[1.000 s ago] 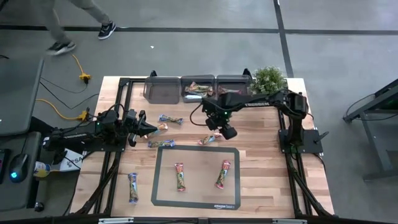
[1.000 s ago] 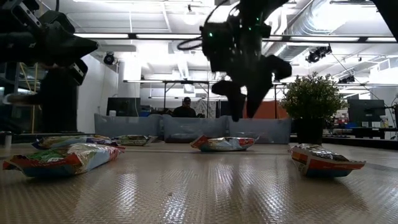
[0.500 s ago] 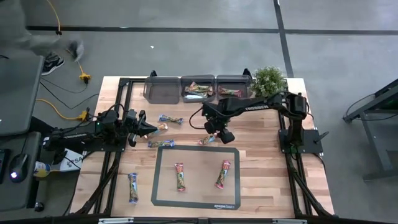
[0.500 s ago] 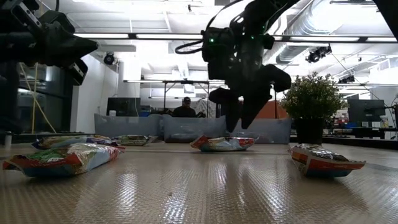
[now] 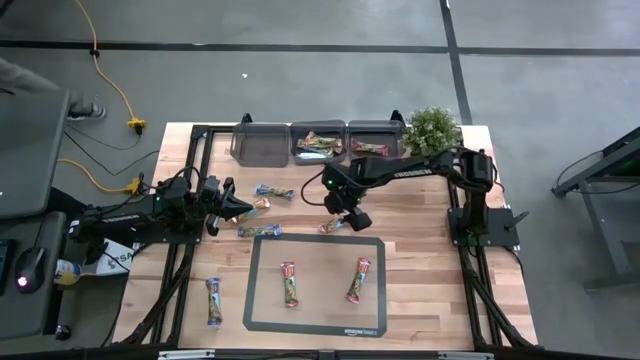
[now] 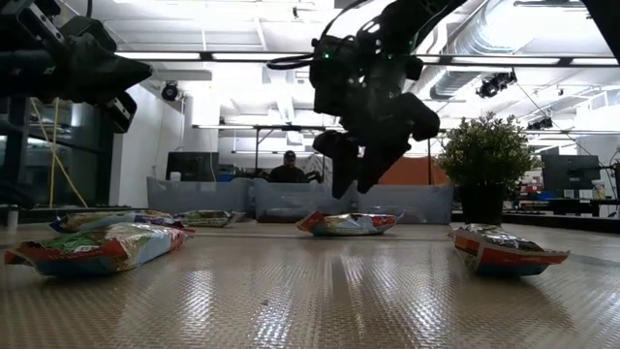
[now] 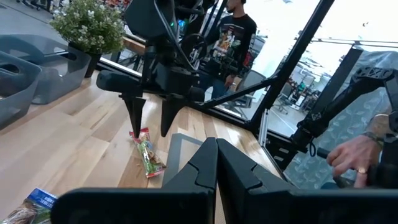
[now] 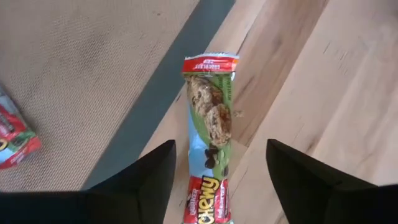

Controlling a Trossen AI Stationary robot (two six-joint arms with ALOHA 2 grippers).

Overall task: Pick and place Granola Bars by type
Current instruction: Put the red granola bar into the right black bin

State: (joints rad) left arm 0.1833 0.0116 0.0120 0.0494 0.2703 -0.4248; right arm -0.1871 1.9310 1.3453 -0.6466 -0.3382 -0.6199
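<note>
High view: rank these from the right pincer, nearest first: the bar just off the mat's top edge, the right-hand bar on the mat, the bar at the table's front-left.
1. Bar off the mat's top edge, directly beneath the open right pincer.
2. Right-hand bar on the mat, toward the front.
3. Front-left bar, far across the table.

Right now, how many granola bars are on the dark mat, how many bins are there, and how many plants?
Granola bars on the dark mat: 2
Bins: 3
Potted plant: 1
Total: 6
</note>
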